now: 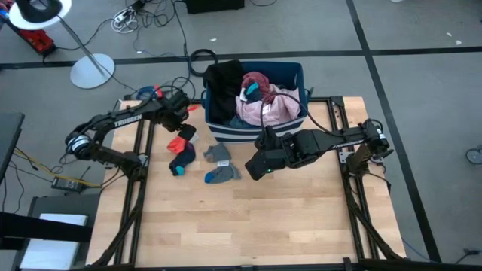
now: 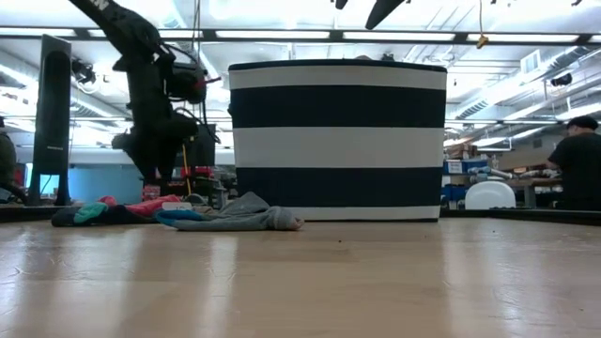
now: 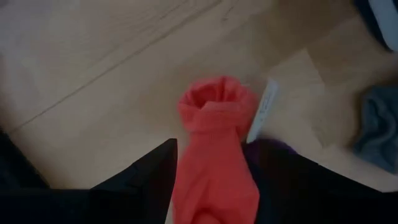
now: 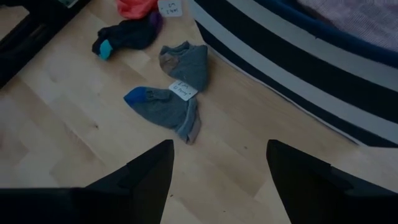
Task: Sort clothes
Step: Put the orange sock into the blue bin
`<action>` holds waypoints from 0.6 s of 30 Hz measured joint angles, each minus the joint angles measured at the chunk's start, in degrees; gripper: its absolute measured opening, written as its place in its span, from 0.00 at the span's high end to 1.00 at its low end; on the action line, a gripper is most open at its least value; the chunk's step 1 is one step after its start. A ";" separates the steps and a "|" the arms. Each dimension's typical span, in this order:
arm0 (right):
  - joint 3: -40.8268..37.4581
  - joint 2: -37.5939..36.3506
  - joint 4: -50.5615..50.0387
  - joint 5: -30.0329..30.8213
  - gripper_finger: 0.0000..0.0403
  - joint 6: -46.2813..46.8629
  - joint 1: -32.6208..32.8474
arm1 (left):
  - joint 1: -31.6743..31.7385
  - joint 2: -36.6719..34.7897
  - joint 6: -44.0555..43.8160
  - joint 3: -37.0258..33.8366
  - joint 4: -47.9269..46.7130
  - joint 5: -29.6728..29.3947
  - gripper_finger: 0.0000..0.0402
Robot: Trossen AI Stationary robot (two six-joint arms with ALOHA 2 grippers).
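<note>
The left gripper's [image 3: 211, 180] dark fingers reach for a soft red-orange fabric sock [image 3: 214, 143] on the pale wooden worktop [image 3: 93, 68], beside the striped dark blue bin [image 1: 256, 128] heaped with clothes. The right gripper [image 4: 214, 180] hovers, fingers spread, near two limp grey socks [image 4: 171, 93]. Light and floppy, they seem best pinched mid-body.

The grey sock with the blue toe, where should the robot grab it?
Best guess: pinch the grey sock with the blue toe across its narrow middle, coming straight down from above. It lies flat on the table, up against the other grey sock. The right gripper hovers nearby, jaws open.
</note>
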 joint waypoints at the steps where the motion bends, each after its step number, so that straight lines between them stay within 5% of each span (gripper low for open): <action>1: 0.00 0.00 -0.10 -0.09 0.36 0.32 0.01 | 0.00 0.27 -0.02 -0.77 1.07 0.02 0.43; 12: 0.00 0.00 -0.20 -1.88 0.39 1.24 0.22 | -0.74 7.38 0.11 -7.39 3.21 0.07 0.47; 18: 0.00 0.00 -0.03 -2.16 0.39 2.12 0.47 | -0.74 6.68 -0.11 -6.77 2.81 2.58 0.84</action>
